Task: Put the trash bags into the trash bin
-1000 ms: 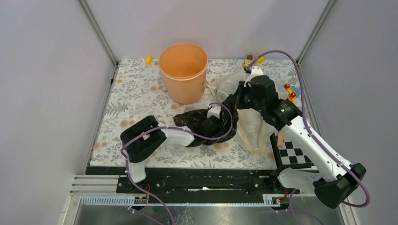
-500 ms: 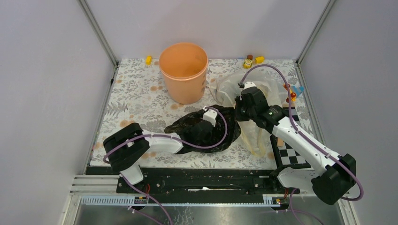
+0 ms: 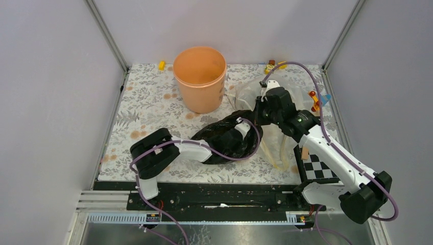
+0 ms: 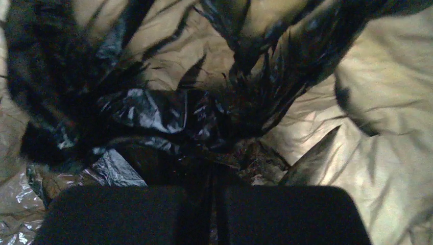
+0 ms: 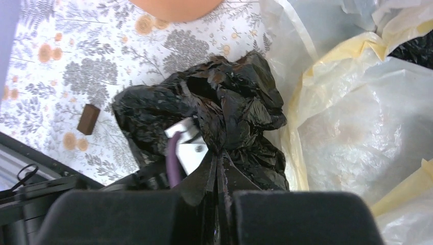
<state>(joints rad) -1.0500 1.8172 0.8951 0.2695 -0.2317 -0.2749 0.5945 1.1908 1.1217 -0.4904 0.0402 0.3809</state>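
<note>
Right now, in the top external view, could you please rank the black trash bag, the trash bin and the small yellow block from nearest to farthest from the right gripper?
1. black trash bag, mid-table, pinched in the right gripper.
2. trash bin, back centre, left of the gripper.
3. small yellow block, back left corner.

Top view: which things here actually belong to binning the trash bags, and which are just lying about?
Job:
- trash bin
- black trash bag, pinched by left gripper and right gripper
- pale translucent bag beside it

Lying about:
- yellow block
- small toys at the far edge
- red-and-blue toy
- brown block
- checkerboard card
</note>
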